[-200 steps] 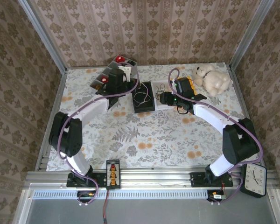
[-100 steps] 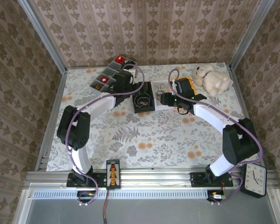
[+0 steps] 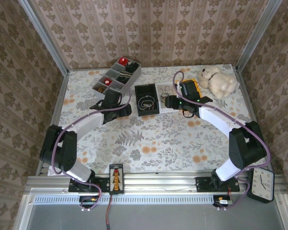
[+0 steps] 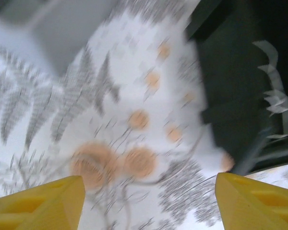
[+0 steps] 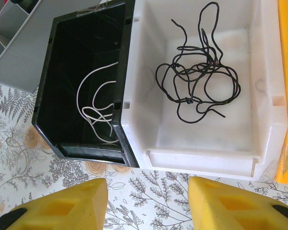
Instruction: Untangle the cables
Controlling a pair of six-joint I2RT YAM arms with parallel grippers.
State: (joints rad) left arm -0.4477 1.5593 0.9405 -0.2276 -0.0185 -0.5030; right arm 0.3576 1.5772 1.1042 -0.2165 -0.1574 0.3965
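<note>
Left gripper [image 4: 146, 201] wide open, empty, over table [image 4: 134, 76]. Right gripper [image 5: 147, 203] open, empty, over 2 bins: white cable [image 5: 92, 104] in black bin [image 5: 62, 72], black cable [image 5: 198, 81] in white bin [image 5: 201, 160].

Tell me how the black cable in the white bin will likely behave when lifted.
The black cable is thin and loopy, so it will probably hang limp. Its crossing loops may snag and rise together as one bunch.

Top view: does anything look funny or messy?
The teddy bear lying at the far right corner is a toy, nothing to do with cables. The black cable in the white bin is a knotted tangle.
</note>
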